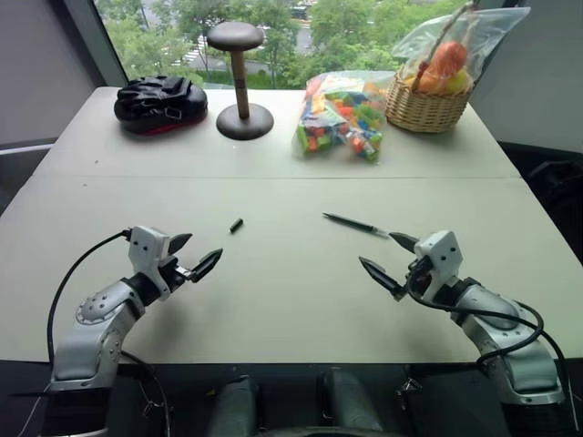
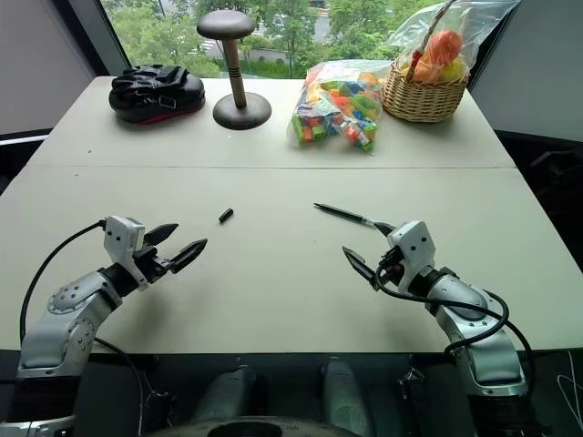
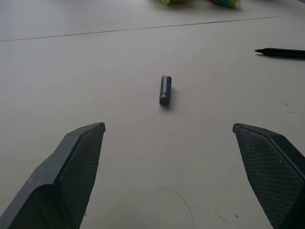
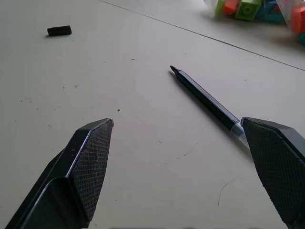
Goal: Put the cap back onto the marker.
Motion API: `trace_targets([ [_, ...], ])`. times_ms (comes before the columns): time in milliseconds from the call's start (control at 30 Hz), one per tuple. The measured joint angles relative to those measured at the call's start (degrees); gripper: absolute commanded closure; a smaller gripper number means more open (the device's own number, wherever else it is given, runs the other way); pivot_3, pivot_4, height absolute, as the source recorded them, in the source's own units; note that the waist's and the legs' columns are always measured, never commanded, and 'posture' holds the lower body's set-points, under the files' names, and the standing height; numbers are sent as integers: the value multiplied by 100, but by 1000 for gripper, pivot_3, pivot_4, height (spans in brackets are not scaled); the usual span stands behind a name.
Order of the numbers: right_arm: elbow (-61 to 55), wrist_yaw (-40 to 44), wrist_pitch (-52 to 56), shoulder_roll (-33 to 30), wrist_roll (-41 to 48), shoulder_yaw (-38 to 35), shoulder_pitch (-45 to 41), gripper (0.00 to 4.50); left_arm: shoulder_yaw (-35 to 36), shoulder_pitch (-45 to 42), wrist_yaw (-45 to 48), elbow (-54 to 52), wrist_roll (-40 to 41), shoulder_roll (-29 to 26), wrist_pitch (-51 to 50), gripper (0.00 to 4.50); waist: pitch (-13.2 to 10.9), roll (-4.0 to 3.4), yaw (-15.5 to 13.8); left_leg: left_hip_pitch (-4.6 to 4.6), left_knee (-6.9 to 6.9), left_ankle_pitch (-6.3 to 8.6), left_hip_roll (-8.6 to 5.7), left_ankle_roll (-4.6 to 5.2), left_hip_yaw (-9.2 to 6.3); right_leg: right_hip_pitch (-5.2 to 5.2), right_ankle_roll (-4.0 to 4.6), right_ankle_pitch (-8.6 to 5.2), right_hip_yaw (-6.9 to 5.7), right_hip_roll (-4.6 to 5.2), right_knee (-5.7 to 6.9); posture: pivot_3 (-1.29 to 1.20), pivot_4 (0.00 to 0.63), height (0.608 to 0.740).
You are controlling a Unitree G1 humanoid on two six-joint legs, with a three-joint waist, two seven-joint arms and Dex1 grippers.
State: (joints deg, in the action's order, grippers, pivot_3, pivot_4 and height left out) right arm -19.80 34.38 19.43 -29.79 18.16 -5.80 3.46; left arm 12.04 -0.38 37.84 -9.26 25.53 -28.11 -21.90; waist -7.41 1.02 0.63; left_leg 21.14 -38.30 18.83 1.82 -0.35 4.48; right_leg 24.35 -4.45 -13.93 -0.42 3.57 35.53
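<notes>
The tiny black cap (image 1: 236,225) lies on the white table (image 1: 273,300), a short way ahead and to the right of my left gripper (image 1: 192,254), which is open and empty. In the left wrist view the cap (image 3: 165,89) lies between and beyond the fingertips. The thin black marker (image 1: 355,224) lies uncapped to the right of the cap, its tip pointing left. My right gripper (image 1: 390,259) is open and empty just in front of the marker's rear end. The right wrist view shows the marker (image 4: 205,101) running toward one finger (image 4: 279,162).
Along the table's far edge sit a black padded glove (image 1: 160,103), a brown wooden stand (image 1: 242,82), a bag of coloured bricks (image 1: 342,116) and a wicker basket of fruit (image 1: 430,91). A seam (image 1: 273,177) crosses the table.
</notes>
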Motion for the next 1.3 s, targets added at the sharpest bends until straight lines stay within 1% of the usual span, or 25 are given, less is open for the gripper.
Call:
trace_targets([
  [67,23,-1,-2,0,-6,28,-20,39,-9,-63,182,64,2,-95,21,0,0,0,0,0,0,0,0,0,0,0,0,0,0,-1,0,0,150,740],
  [133,63,4,-6,0,-12,65,-60,39,-53,-236,541,154,14,-327,65,0,0,0,1,0,-1,0,-2,0,0,0,1,-1,-1,-4,0,0,150,740],
  [267,211,74,-39,-8,-59,120,-216,39,-373,-866,1587,245,58,-843,277,0,-1,-2,-9,1,-5,0,-6,0,4,-1,2,-1,0,-2,0,0,150,740],
  [367,345,183,-111,-74,-123,153,-306,39,-664,-1105,2035,358,16,-928,400,0,-1,-2,7,1,-5,0,-9,1,6,-2,0,0,0,-3,-2,0,150,740],
  [467,612,335,-140,-185,-171,157,-465,39,-906,-1208,2284,537,-20,-927,419,0,-1,-2,18,1,-5,0,-7,1,5,-1,-1,1,0,-8,-3,0,150,740],
  [567,1016,566,-223,-302,-201,170,-842,39,-940,-1376,2316,724,-97,-905,493,0,-2,-2,15,-1,-6,0,-6,1,4,-1,-1,1,1,-13,-1,0,150,740],
  [700,2044,886,-615,-284,-270,283,-1740,39,-980,-1412,2212,869,-154,-657,624,0,-3,-3,21,-6,-6,0,-6,1,8,-3,-2,1,5,-14,3,0,150,740],
  [900,3702,1557,-1285,-201,-576,757,-2699,39,-1087,-1168,1986,812,-246,-472,671,0,-5,-6,16,-4,-6,0,-3,1,9,-1,-4,3,4,-12,5,0,150,740],
  [1033,4828,2026,-1706,-115,-694,893,-3411,39,-1087,-920,1809,623,-250,-390,691,0,-9,-13,23,-4,-6,0,1,1,10,-1,-5,3,4,-4,6,0,150,740],
  [1167,5973,2321,-2169,6,-896,973,-4108,39,-1085,-728,1632,425,-252,-313,714,0,-9,-14,28,-6,-6,-1,1,0,10,-1,-4,3,5,-2,11,0,150,740],
  [1300,6796,2647,-2471,87,-1059,1008,-4490,39,-1090,-573,1481,319,-256,-293,712,0,-10,-15,22,-7,-6,-3,3,-3,9,-1,-4,3,4,1,16,0,150,740],
])
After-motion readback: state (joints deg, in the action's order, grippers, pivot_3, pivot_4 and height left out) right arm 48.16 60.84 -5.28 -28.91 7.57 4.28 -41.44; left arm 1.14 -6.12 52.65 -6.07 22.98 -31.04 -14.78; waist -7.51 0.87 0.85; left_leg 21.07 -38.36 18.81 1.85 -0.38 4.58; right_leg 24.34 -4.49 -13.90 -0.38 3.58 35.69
